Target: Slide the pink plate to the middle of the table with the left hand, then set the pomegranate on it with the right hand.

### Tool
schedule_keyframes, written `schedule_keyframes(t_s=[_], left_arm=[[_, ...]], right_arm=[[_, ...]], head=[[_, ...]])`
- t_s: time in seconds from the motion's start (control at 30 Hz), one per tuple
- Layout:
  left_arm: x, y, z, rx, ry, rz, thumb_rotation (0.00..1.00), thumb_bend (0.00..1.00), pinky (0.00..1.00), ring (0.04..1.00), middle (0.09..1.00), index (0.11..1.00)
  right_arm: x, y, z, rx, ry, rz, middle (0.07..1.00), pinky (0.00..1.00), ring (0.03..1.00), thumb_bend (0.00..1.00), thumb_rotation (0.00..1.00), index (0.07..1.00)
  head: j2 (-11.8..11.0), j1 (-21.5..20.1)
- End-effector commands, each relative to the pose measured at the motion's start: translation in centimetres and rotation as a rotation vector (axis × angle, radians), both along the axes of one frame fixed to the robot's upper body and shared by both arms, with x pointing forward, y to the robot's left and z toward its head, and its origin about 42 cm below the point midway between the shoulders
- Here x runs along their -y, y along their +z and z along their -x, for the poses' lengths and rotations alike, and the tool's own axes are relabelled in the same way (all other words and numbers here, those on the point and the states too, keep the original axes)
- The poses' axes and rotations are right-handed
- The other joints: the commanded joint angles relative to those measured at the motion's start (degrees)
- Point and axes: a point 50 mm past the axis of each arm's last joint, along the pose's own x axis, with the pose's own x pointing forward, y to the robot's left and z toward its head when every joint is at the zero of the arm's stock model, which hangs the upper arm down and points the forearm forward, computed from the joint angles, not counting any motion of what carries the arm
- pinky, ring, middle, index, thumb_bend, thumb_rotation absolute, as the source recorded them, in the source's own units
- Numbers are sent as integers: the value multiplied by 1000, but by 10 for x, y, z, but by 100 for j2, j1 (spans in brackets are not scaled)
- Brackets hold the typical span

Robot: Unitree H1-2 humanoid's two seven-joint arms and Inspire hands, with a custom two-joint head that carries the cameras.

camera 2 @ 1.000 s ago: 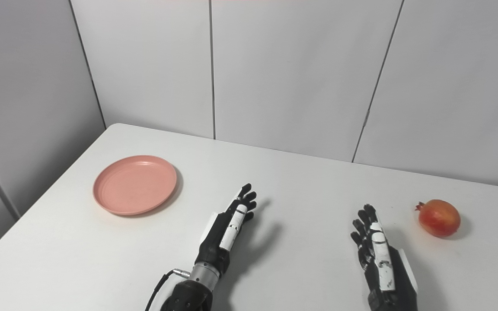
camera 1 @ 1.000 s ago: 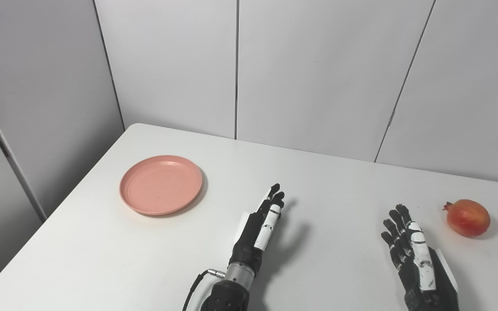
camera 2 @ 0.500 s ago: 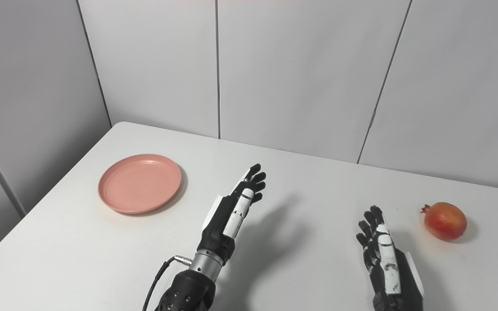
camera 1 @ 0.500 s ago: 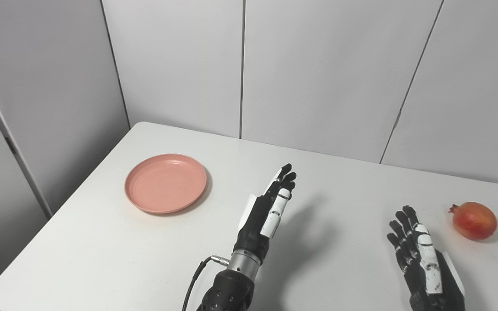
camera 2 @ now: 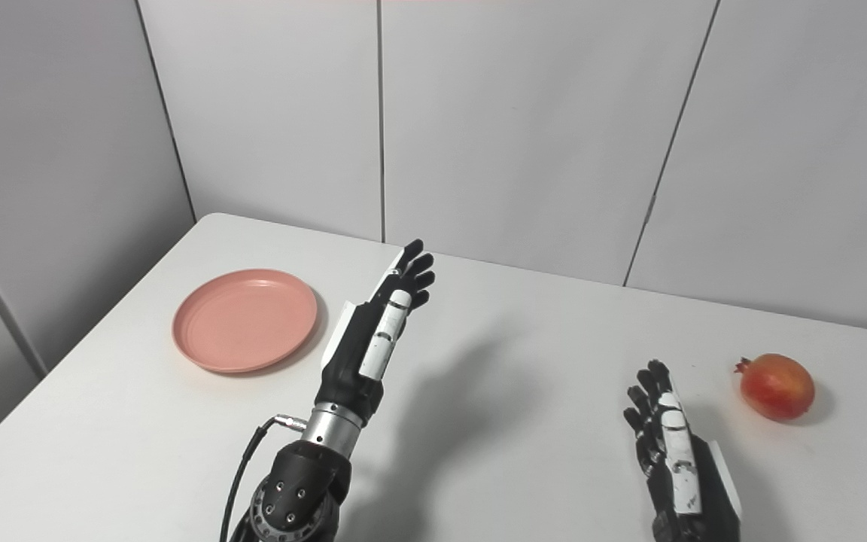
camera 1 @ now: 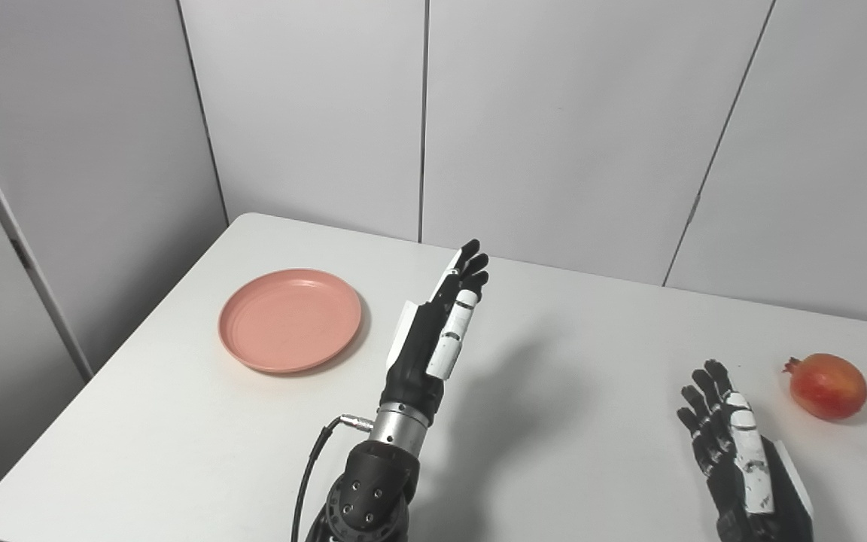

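Note:
A round pink plate (camera 1: 290, 319) lies empty on the left part of the white table (camera 1: 569, 331). My left hand (camera 1: 437, 335) is raised above the table just right of the plate, fingers straight and apart, holding nothing and not touching the plate. A red pomegranate (camera 1: 828, 385) rests near the table's right side. My right hand (camera 1: 738, 452) lies low at the lower right, open with fingers spread, a short way left of and nearer than the fruit.
Grey wall panels (camera 1: 554, 120) stand close behind the table's far edge. The table's left edge (camera 1: 102, 369) runs close to the plate. A black cable (camera 1: 313, 467) loops by my left wrist.
My left hand has risen and moved forward and leftward, nearer the plate. The right hand, plate and pomegranate kept their places; the camera shifted slightly.

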Motion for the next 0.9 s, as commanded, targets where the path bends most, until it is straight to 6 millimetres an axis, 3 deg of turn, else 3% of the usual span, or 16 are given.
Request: schedule_keyframes(t_s=[0.0, 0.4, 0.87], left_arm=[[0, 31, -8, 104, 2, 0, 1000, 438, 920, 931, 946, 937], [-46, 66, -26, 177, 36, -6, 1000, 414, 931, 929, 944, 929], [-117, 79, -39, 165, 179, -1, 1000, 416, 916, 912, 923, 912]], right_arm=[[-2, 19, -8, 54, 19, -6, 1000, 1000, 1000, 139, 1000, 1000], [-1, 17, -8, 47, 24, -19, 1000, 1000, 1000, 138, 1000, 1000], [-2, 16, -7, 36, 24, -26, 1000, 1000, 1000, 119, 1000, 1000]], head=[[-13, 14], [-101, 77], [-157, 145]])
